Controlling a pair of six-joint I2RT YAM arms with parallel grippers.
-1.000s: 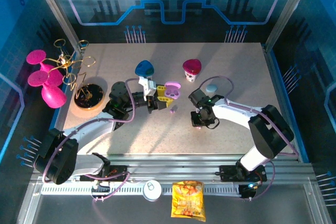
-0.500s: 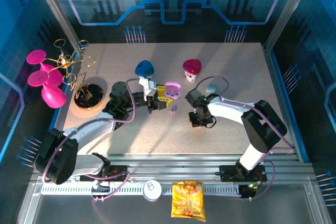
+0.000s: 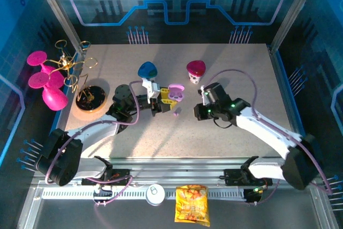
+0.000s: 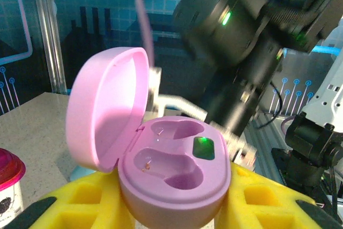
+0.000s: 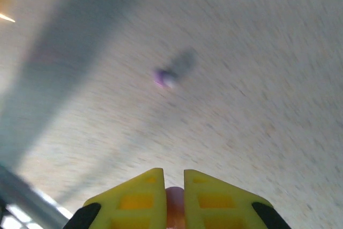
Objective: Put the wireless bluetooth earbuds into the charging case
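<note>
Your left claw clamped the open lilac plastic charging case. Your right claw was closed on a tiny pink plastic earbud. It was probably light and slick, so it needed a square pinch across its stubby body.

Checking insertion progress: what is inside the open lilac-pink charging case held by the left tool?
The lilac-pink plastic charging case shows two empty moulded wells and a lit green light; its underside is hidden between the yellow fingers.
</note>
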